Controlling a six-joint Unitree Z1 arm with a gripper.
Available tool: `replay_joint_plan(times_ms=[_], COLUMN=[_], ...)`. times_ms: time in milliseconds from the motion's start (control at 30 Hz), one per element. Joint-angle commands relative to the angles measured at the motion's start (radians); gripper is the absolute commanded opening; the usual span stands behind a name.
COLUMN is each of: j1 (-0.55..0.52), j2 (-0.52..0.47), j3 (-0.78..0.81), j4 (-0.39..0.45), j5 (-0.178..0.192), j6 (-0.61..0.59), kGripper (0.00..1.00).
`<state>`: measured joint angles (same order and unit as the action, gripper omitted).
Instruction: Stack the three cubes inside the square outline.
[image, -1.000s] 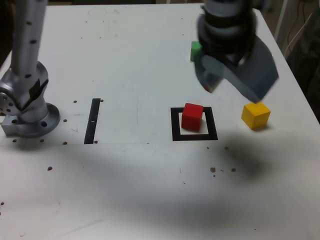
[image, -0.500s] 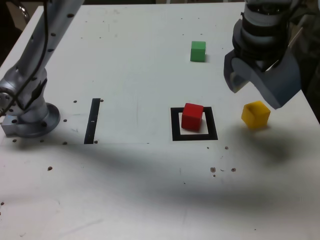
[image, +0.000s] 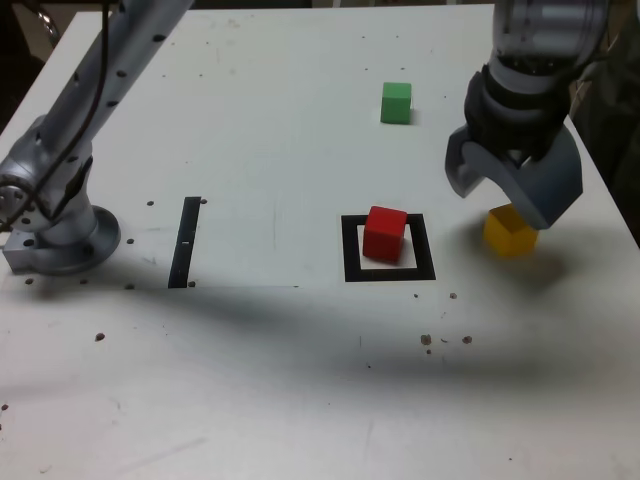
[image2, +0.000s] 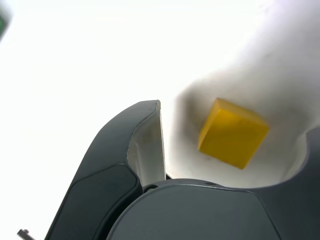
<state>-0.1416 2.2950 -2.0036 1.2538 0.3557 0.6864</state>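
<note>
The red cube (image: 384, 232) sits inside the square outline (image: 390, 273) near the table's middle. To the exterior view's right of it lies the yellow cube (image: 509, 233), partly covered by my gripper (image: 507, 202). The gripper hangs just above that cube, open, with one jaw on each side. In the wrist view the yellow cube (image2: 232, 133) lies on the table between the two dark fingers (image2: 145, 145), and I see no contact; the gripper (image2: 232, 120) holds nothing. The green cube (image: 396, 102) stands alone farther back.
The arm's silver base (image: 60, 232) is bolted at the exterior view's left, with the arm reaching across the back. A narrow black strip (image: 185, 241) lies between base and outline. The table's edge (image: 610, 190) runs close beside the yellow cube.
The gripper swung from over the green cube toward the exterior view's right, then came down over the yellow cube. Its jaws look slightly narrower. The cubes have not moved.
</note>
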Motion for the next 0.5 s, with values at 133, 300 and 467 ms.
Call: replay_joint_plan(times_ms=[133, 300, 467], j1=[0.006, 0.012, 0.017], j2=[0.042, 0.059, 0.056], j3=[-0.008, -0.010, -0.006], j4=[-0.013, -0.031, -0.038], j5=[-0.020, -0.024, -0.024], j6=[-0.002, -0.001, -0.001], kGripper=[0.87, 0.83, 0.71])
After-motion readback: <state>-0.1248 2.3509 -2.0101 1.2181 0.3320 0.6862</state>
